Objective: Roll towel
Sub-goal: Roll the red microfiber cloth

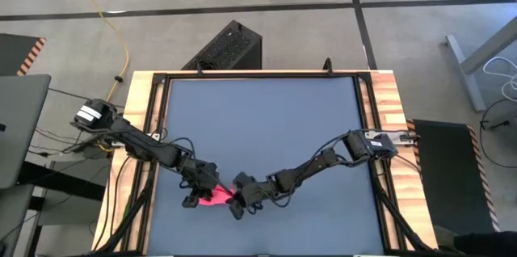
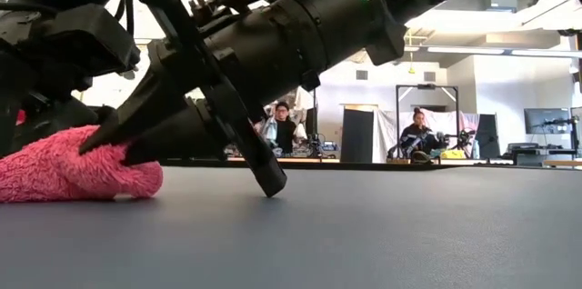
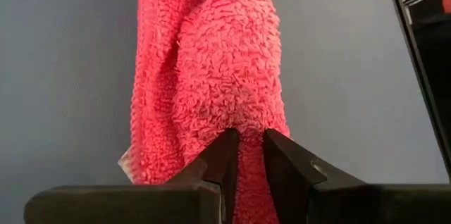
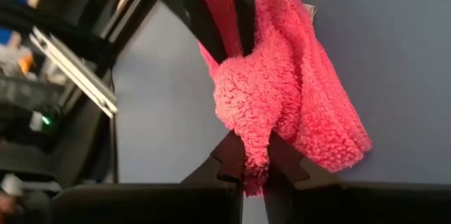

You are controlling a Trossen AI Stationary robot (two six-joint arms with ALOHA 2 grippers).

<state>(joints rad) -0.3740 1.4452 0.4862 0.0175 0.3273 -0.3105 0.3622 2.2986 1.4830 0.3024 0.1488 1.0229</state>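
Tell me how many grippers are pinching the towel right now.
1. The left gripper is still part open at one end of the towel; the right gripper is shut on the opposite end, both near the table's front edge.

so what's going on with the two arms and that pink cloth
Both arms are working on the towel, a fluffy pink-red cloth bunched near the front edge of the dark table. The left pincer is still part open at one end of it, and the right pincer is pinched on the opposite end, so the cloth is between them. It looks folded or partly rolled into a thick bundle, and in the low view it rests on the tabletop.
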